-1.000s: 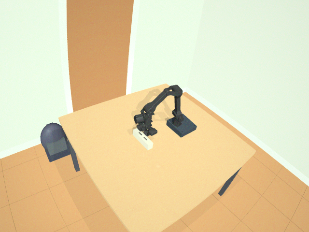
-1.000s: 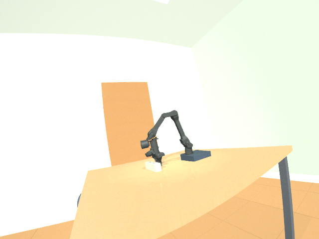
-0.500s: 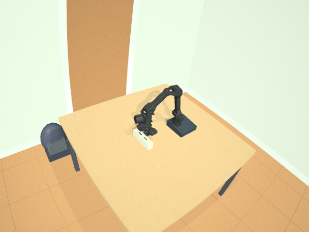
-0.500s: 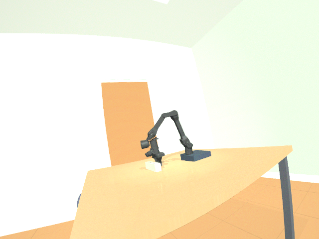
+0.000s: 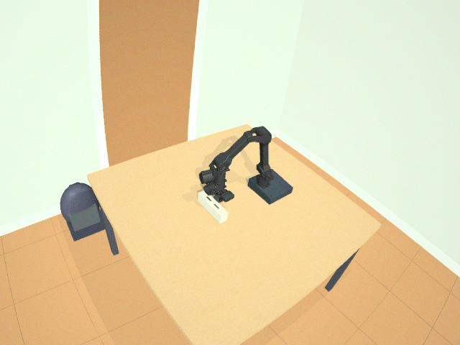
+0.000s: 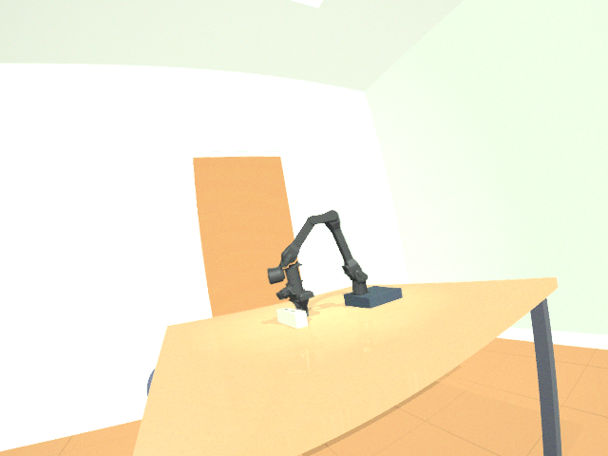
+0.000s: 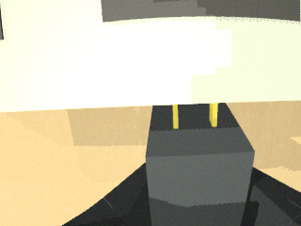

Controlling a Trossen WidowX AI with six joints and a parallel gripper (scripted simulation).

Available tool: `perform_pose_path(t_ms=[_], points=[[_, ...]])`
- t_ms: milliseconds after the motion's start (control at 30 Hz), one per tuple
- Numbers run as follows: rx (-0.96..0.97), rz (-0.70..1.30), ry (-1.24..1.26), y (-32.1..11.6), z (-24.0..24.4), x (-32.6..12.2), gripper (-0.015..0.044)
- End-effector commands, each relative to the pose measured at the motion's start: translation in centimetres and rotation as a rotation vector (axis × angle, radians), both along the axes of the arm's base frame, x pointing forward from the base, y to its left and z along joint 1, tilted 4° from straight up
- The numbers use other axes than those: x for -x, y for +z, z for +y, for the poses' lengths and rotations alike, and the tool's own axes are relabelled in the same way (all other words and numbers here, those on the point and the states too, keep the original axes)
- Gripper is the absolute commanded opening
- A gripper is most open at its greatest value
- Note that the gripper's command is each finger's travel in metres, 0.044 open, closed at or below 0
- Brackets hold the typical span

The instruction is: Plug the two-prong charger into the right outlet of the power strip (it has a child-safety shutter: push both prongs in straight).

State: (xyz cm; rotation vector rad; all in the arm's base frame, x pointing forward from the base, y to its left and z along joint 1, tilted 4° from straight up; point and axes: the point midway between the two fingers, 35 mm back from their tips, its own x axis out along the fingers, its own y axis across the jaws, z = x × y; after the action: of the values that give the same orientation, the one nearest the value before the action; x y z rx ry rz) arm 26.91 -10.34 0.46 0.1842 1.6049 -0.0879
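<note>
The white power strip (image 5: 220, 213) (image 6: 291, 318) (image 7: 94, 61) lies on the table, with two dark outlets in its top. In the wrist view one dark outlet (image 7: 245, 9) shows at the top, and a sliver of another dark opening at the left edge. My gripper (image 5: 221, 200) (image 6: 305, 312) is shut on the dark grey charger (image 7: 199, 174), low beside the strip's long side facing the arm base. Two yellow prongs (image 7: 175, 117) (image 7: 213, 115) point toward the strip. Its edge cuts off the view of their far ends, so contact cannot be told. No prong shows in an outlet.
The arm's dark blue base block (image 5: 269, 187) (image 6: 372, 296) stands on the wooden table (image 5: 259, 252) (image 6: 275, 372), to the right of the strip in the top and exterior views. A dark rounded object (image 5: 77, 204) stands on the floor beyond the table's left edge.
</note>
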Motion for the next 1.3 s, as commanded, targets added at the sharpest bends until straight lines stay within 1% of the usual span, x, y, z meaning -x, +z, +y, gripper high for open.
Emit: perform_pose_path(t_ms=[0,1267], points=[[-0.001,-0.002,-0.001,0.08,0.00,-0.09,0.0000],[-0.001,-0.003,-0.001,0.07,-0.08,-0.50,0.0000]])
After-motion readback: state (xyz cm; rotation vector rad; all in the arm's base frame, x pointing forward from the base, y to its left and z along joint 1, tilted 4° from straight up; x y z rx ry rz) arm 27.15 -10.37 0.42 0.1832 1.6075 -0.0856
